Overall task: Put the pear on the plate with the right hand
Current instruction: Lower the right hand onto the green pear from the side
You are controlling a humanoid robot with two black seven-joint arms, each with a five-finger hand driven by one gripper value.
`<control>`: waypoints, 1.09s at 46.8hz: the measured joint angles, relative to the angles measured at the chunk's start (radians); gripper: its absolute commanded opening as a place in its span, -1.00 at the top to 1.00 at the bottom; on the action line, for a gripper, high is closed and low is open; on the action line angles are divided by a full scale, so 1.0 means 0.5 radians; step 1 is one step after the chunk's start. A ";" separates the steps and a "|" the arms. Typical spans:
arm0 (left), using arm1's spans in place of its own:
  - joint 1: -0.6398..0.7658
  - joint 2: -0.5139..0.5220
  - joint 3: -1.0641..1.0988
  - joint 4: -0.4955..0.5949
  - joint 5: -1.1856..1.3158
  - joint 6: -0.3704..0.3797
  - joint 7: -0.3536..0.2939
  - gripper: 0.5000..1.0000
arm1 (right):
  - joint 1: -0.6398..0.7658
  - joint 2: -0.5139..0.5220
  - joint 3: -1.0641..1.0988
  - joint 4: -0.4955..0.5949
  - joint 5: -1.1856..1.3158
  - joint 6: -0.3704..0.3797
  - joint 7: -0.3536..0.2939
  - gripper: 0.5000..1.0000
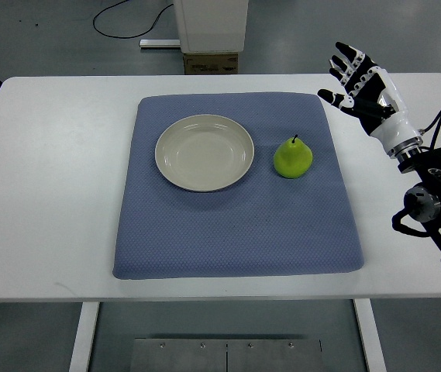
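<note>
Currently right hand [360, 84] raised at 2 o'clock of green pear [293, 157], well apart, fingers spread wide, empty. Pear upright on blue mat [236, 225], just beside plate [204, 153].

We take this for a lab: bare white table [42, 194], grey floor beyond it, loose cable [123, 19], white equipment base [208, 27].

No text, label, brand, number or sign can be read anywhere.
</note>
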 measured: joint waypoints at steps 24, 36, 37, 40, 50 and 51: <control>0.000 0.000 0.000 0.000 0.000 0.000 -0.001 -1.00 | -0.080 0.085 -0.244 0.078 -0.300 -0.197 0.000 -1.00; -0.001 0.000 0.000 0.000 0.000 0.000 -0.001 -1.00 | -0.036 0.118 -0.424 0.007 -0.299 -0.418 0.000 -1.00; -0.001 0.000 0.000 0.000 0.000 -0.001 -0.001 -1.00 | -0.032 0.119 -0.425 0.001 -0.300 -0.423 0.000 -1.00; 0.000 0.000 0.000 0.000 0.000 0.000 -0.001 -1.00 | -0.025 0.122 -0.426 -0.018 -0.300 -0.448 0.000 -1.00; 0.000 0.000 0.000 0.000 0.000 0.000 -0.001 -1.00 | -0.016 0.123 -0.487 -0.130 -0.302 -0.475 0.000 -1.00; 0.000 0.000 0.000 0.000 0.000 0.001 -0.001 -1.00 | -0.016 0.123 -0.499 -0.142 -0.302 -0.478 0.000 -1.00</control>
